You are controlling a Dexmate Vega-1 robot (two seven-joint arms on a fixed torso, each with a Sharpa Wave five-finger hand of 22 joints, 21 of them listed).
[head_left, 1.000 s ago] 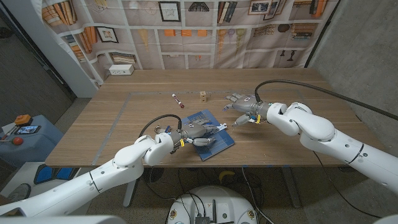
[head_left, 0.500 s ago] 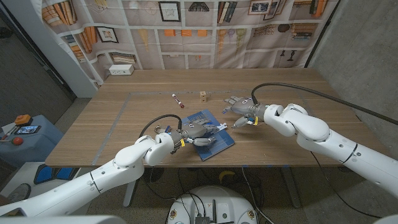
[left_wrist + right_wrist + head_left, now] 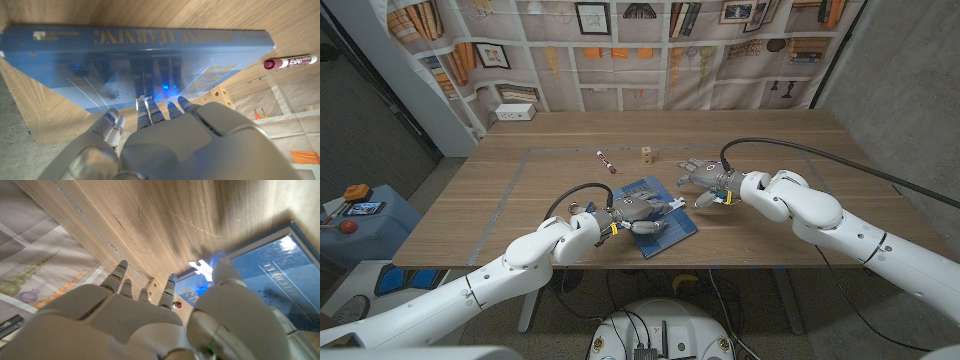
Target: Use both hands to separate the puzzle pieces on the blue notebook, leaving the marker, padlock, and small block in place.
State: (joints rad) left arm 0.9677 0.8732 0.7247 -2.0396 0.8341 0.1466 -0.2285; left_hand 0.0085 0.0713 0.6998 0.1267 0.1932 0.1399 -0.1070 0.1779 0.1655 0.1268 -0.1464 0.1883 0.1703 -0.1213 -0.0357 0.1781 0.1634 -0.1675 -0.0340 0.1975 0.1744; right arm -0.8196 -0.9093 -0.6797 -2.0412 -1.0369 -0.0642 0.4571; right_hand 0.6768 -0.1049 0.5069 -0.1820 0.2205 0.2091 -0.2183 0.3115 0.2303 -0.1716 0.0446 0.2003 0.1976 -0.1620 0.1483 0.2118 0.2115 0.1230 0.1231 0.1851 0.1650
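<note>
The blue notebook (image 3: 660,222) lies near the table's front edge. My left hand (image 3: 642,211) reaches across its cover, and in the left wrist view its fingertips (image 3: 148,106) touch a small white puzzle piece (image 3: 142,103) on the notebook (image 3: 140,55). My right hand (image 3: 706,178) hovers just right of the notebook's far corner with its fingers spread. In the right wrist view its thumb tip is next to a white puzzle piece (image 3: 201,268) at the notebook's (image 3: 270,270) edge. Behind the notebook lie the marker (image 3: 606,161) and the small wooden block (image 3: 647,153).
A white box (image 3: 516,112) stands at the table's far left edge by the backdrop. A tape line (image 3: 510,185) runs along the left part of the table. The marker (image 3: 292,62) and block (image 3: 220,94) sit beyond the notebook in the left wrist view.
My right hand has moved down a little, near the notebook's far right corner. The left hand has stayed on the notebook.
</note>
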